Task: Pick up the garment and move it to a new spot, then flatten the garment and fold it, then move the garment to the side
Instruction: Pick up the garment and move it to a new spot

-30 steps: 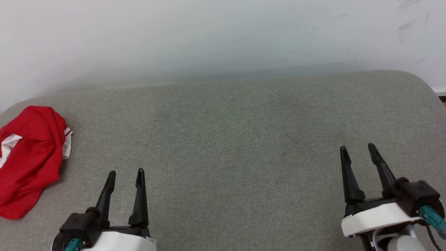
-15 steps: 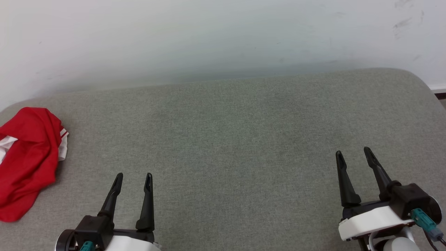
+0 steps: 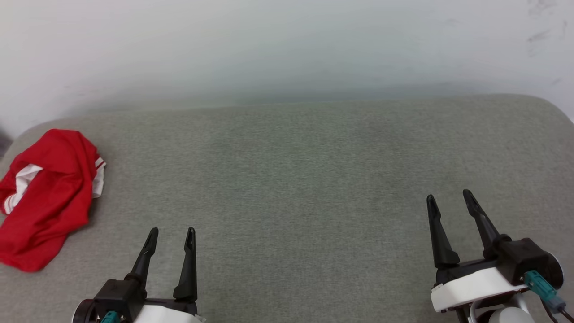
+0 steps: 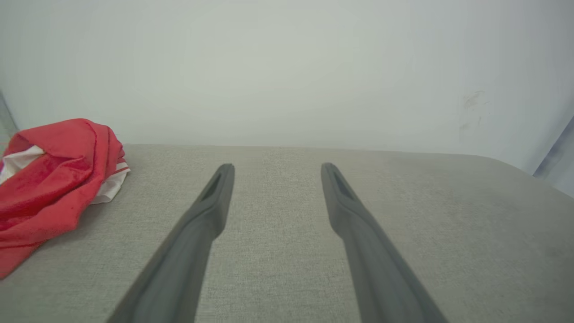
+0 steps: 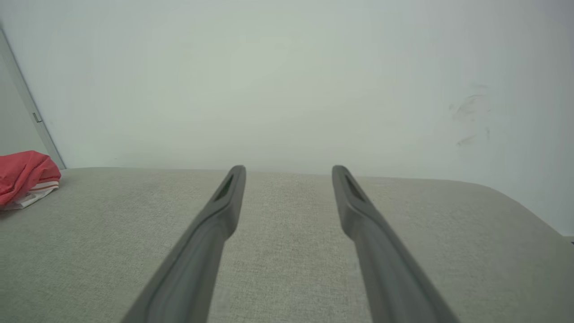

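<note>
Leaves the garment (image 3: 45,197) bunched in a heap at the left end of the bench (image 3: 291,179), toward its back corner, untouched. Poises the left gripper (image 3: 172,230) and the right gripper (image 3: 448,194) near the front edge, fingers spread wide and empty. Probably readies a leftward reach, with pick-up not yet begun.

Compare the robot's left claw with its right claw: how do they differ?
The left claw sits near the red garment; the right claw is far from it. The right claw shows more white casing than the left claw. Both are open and empty.
</note>
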Controlling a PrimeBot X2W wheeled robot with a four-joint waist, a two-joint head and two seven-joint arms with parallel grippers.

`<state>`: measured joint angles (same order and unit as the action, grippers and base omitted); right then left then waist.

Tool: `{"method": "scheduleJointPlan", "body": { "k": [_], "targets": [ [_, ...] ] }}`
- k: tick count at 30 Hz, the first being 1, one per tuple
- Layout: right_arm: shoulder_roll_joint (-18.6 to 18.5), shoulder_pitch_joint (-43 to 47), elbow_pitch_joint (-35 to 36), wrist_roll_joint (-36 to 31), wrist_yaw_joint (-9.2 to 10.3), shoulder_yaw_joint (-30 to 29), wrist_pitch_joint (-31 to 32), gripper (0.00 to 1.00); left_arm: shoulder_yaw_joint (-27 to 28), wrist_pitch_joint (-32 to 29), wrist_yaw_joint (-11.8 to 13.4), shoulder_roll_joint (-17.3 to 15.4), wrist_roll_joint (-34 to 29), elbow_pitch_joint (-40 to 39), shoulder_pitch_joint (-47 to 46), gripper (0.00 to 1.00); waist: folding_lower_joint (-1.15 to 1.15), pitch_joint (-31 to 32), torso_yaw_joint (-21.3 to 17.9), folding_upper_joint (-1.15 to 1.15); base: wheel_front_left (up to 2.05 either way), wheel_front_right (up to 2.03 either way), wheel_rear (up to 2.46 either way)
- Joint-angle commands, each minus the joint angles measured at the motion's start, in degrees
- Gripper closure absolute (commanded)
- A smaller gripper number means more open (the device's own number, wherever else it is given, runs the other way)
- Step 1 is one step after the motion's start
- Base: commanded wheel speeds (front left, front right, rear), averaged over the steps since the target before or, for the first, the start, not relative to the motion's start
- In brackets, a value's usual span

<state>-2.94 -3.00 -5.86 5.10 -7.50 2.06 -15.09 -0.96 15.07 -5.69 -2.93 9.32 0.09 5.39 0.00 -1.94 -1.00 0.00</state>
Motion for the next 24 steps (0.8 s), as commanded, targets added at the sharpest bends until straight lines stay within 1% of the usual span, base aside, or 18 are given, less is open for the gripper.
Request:
{"method": "scheduleJointPlan", "body": {
  "k": [1, 17, 24],
  "targets": [
    [0.1, 0.7, 0.2, 0.4, 0.02, 0.2, -0.1, 0.0, 0.4, 0.2, -0.3, 0.1, -0.3, 0.0, -0.2, 0.0, 0.0, 0.4, 1.4, 0.0, 0.0, 0.0, 0.0],
    [0.1, 2.9, 0.3, 1.4, 0.02, 4.3, -0.1, 0.0, 4.2, 0.2, -1.0, 0.1, -1.4, 0.3, 2.0, 0.0, 0.0, 3.3, 13.7, 0.0, 0.0, 0.0, 0.0],
    [0.1, 3.4, 0.6, 2.4, 0.02, 5.2, -0.1, 0.0, 4.7, 0.2, -1.3, 0.1, -2.0, -0.3, 2.9, 0.0, 0.0, 4.3, 18.4, 0.0, 0.0, 0.0, 0.0]
  ]
}}
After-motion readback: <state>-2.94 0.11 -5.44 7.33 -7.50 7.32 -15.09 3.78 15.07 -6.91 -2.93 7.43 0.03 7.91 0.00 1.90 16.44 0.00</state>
